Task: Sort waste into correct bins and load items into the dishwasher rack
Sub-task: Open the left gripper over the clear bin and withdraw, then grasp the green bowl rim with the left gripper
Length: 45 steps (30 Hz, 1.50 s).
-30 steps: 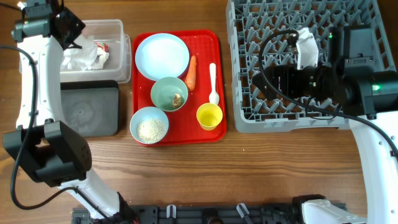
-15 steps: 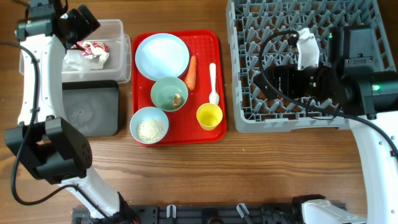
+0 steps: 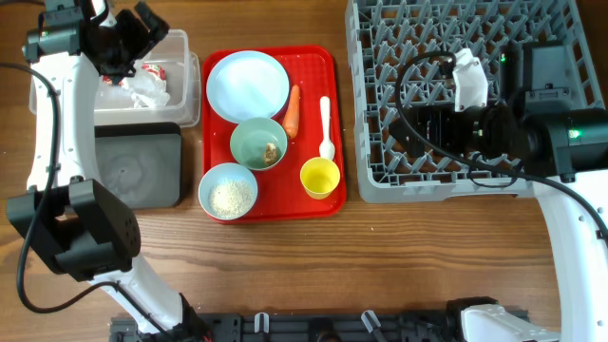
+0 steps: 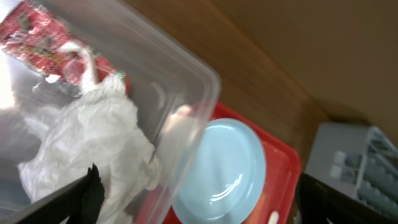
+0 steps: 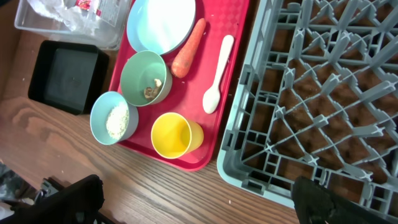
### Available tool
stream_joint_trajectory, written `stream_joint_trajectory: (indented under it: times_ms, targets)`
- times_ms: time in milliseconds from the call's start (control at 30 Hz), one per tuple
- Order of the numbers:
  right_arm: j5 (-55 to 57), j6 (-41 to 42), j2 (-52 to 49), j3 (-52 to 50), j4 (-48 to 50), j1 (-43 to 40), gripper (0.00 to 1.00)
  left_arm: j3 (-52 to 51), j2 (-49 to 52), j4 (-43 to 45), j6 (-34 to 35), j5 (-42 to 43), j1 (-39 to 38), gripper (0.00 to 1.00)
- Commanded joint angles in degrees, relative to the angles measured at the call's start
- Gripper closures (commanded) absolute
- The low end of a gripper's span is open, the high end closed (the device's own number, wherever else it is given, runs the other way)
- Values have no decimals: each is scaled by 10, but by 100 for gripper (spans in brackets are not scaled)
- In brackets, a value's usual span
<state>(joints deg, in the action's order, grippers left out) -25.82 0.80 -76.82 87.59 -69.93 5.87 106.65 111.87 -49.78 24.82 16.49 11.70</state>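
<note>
The left claw (image 3: 140, 25) hangs over the far end of the clear tub (image 3: 180, 57). Its jaws are spread wide and nothing is between them. The wrapper (image 3: 152, 72) lies inside this tub, just under the claw, and the tissue (image 3: 128, 92) lies beside the wrapper in the same tub. In the left wrist view the tissue is very near to one finger (image 4: 87, 196), but I cannot tell if they touch. The black tub (image 3: 138, 166) stands just beside the clear one, on its near side.

The right claw (image 5: 196, 190) is above the near-left part of the rack (image 3: 446, 180). Its jaws are also wide open and hold nothing. The other task things are all on the red tray (image 3: 328, 66), which lies on the bench (image 3: 380, 266) between the tubs and the rack (so to the left of this claw and apart from it). The plate (image 3: 247, 85) is at the far end of the tray. The carrot (image 3: 293, 109) is just beside the plate, and the spoon (image 3: 326, 128) is next to the carrot. The green bowl (image 3: 252, 138) holds the lump (image 3: 271, 152), and the blue bowl (image 3: 207, 182) holds the rice (image 3: 230, 197). The cup (image 3: 319, 178) stands upright in the near right corner of the tray, and it and the spoon are the things nearest to the right claw.
</note>
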Motion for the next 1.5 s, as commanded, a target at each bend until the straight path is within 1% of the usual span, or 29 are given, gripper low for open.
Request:
stream_joint_trajectory:
  times_ms: [0,33,100,133,233,300,367,433,500,533,567,600,633,667,700,733,767,800,833,867,900,933,967,1033,1100,1200,1233,1400,1467]
  targets:
    - [6,-8,-1,9,-2,2,0,3,8,-26,68,-115,8,0]
    - [6,-8,-1,9,-2,2,0,3,8,-24,67,-109,8,0]
    - [6,-8,-1,9,-3,2,0,3,8,-2,-98,59,8,0]
    - [6,-8,-1,9,-3,2,0,3,8,-2,-143,104,8,0]
    - [6,-8,-1,9,-3,2,0,3,8,3,-168,112,8,0]
    - [6,-8,-1,9,-3,2,1,3,8,3,-209,138,8,0]
    - [6,-8,-1,9,-3,2,0,3,8,-16,-288,181,8,0]
    - [6,-7,-1,9,-3,2,0,3,10,-24,-309,167,7,0]
    - [5,-6,-1,9,-3,2,0,3,11,-16,-278,123,8,0]
    - [6,-6,-1,9,-3,2,0,3,11,-8,-216,70,10,0]
    - [6,-6,-1,9,-3,2,0,3,11,-6,-139,8,13,0]
    - [6,-6,-1,9,-2,2,0,3,10,-30,36,-117,21,0]
    - [6,-7,-1,9,-3,2,0,3,10,-44,122,-147,27,0]
    - [6,-7,-1,9,-3,2,1,3,10,-39,137,-121,33,0]
    - [6,-7,-1,9,-3,2,0,3,10,-17,107,-65,37,0]
    - [6,-8,-1,9,-4,2,0,3,10,34,-95,148,37,0]
    - [6,-8,-1,9,-4,2,0,3,9,31,-279,316,34,0]
    - [6,-8,-1,9,-4,2,0,3,9,19,-362,378,31,0]
    - [6,-8,-1,9,-5,2,0,3,10,29,-284,237,31,0]
    - [6,-8,-1,9,-7,2,0,3,10,27,-172,71,31,0]
    - [6,-8,-1,9,-7,2,0,3,10,13,-89,-53,31,0]
    - [6,-8,-1,9,-8,2,0,3,10,-3,-35,-134,31,0]
    - [6,-8,-1,9,-7,2,0,3,10,-14,-29,-140,32,0]
    - [6,-8,-1,9,-4,2,0,3,9,-22,-126,-17,27,0]
    - [6,-8,-1,9,-1,2,0,3,2,-43,-172,42,11,1]
    - [6,-8,-1,9,-3,2,0,3,-17,-95,-171,41,-26,2]
    - [6,-7,-1,9,-2,2,0,3,-31,-126,-161,41,-50,10]
    - [6,-7,-1,9,-2,2,0,3,-79,-216,-154,16,-158,13]
    - [6,-6,-1,9,-2,2,0,2,-79,-249,-149,-16,-205,19]
